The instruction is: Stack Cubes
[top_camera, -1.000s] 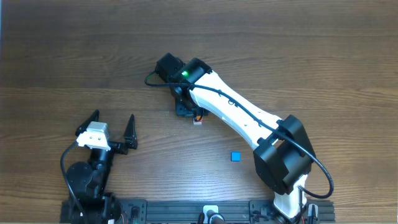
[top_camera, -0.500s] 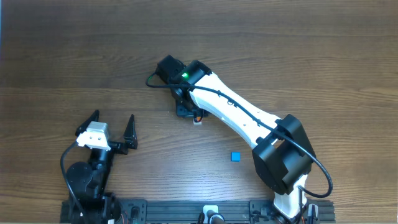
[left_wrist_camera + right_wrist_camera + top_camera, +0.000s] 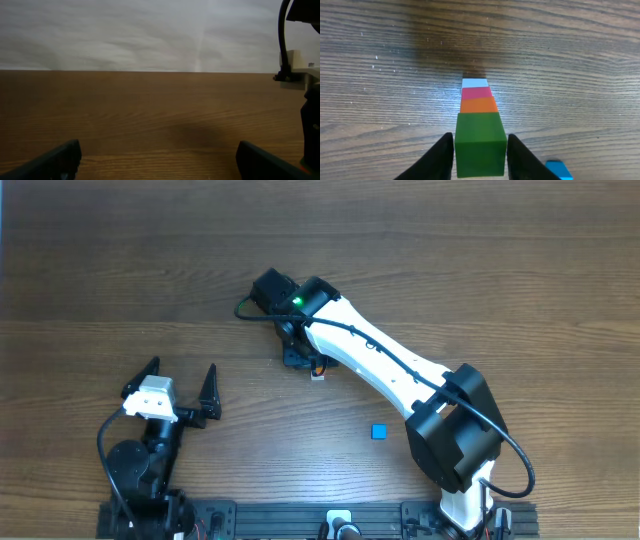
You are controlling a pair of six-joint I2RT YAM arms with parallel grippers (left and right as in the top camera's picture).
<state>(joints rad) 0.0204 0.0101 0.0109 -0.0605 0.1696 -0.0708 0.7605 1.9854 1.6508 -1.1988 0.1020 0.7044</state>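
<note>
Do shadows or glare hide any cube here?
Right wrist view: dark shadow on the table beyond the stack, not on it; green cube well lit. Top view: even light, no glare on the blue cube. Left wrist view: faint shadow on the table.

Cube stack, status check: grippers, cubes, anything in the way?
Left gripper open, parked clear. Right gripper shut on green cube, atop orange cube, red cube, white cube. Blue cube loose on table, apart. Nothing in way.

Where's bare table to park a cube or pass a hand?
Free: table beyond the right end effector; the patch between the left end effector and the cube stack. Crowded: from the stack, green cube gripped on top, to the blue cube beside the right arm.
</note>
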